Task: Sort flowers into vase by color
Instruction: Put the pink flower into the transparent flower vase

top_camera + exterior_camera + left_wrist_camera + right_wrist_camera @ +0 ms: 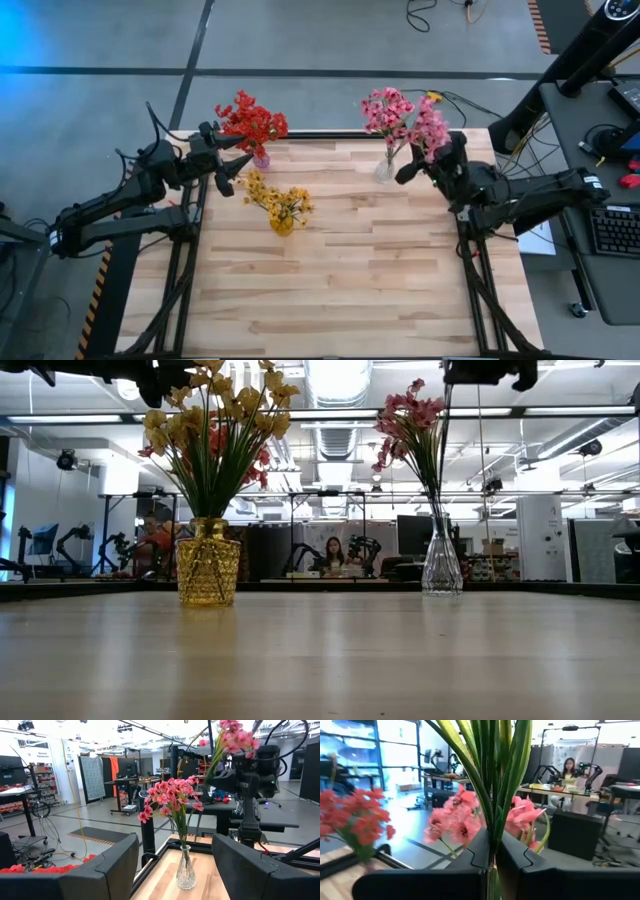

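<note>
Three vases stand on the wooden table. A small vase [261, 157] near the far left corner holds red flowers [250, 120]. A yellow glass vase [208, 563] holds yellow flowers [272, 195]. A clear glass vase [385, 168] holds pink flowers [385, 108]. My left gripper [232, 163] is open and hovers between the red and yellow bunches, touching nothing. My right gripper [408, 172] is just right of the clear vase, shut on a pink sprig [431, 130]. My right gripper [492, 855] pinches the pink sprig's green stems [493, 827] between its two fingers, below the leaves. The fingers come level from the table's right side and lie across the stems. The sprig stands tilted above the gripper, blossoms [234, 735] up; its lower end does not show.
The table's near half is bare wood [340, 290]. Both arms reach in from the table's left and right edges near the far side. Beyond the table there are desks, other robot arms and seated people [333, 552]. A keyboard [612, 230] lies on a side desk.
</note>
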Controlling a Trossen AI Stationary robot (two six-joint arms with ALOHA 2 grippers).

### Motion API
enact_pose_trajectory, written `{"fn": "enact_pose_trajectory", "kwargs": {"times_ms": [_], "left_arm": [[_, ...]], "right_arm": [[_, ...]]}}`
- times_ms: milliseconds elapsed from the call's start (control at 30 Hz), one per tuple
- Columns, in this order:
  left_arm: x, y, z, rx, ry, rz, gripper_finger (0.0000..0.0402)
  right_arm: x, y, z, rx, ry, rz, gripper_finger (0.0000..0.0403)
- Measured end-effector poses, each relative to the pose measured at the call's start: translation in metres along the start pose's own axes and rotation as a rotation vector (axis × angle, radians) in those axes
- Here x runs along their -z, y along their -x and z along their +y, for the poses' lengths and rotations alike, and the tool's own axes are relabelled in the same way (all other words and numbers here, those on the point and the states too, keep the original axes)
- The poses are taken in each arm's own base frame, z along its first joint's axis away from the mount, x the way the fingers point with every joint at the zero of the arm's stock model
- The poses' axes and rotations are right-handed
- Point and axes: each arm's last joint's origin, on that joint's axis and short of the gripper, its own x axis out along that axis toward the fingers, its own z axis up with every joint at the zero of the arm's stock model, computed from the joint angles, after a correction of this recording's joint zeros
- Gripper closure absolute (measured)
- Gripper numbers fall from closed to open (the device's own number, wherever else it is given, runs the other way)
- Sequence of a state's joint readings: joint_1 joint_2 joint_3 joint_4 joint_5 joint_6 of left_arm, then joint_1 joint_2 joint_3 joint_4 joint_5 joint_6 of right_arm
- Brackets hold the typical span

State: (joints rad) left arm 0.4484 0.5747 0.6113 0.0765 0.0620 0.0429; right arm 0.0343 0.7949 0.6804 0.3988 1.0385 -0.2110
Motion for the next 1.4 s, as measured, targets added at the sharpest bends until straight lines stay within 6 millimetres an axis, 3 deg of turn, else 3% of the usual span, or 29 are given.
{"fn": "enact_pose_trajectory", "kwargs": {"times_ms": [200, 1400], "left_arm": [[0.000, 0.000, 0.000, 0.000, 0.000, 0.000, 0.0168], [0.000, 0.000, 0.000, -0.001, 0.000, 0.001, 0.0168]], "right_arm": [[0.010, -0.016, 0.001, 0.056, 0.037, 0.026, 0.0390], [0.016, -0.024, -0.001, 0.066, 0.061, 0.034, 0.0390]]}}
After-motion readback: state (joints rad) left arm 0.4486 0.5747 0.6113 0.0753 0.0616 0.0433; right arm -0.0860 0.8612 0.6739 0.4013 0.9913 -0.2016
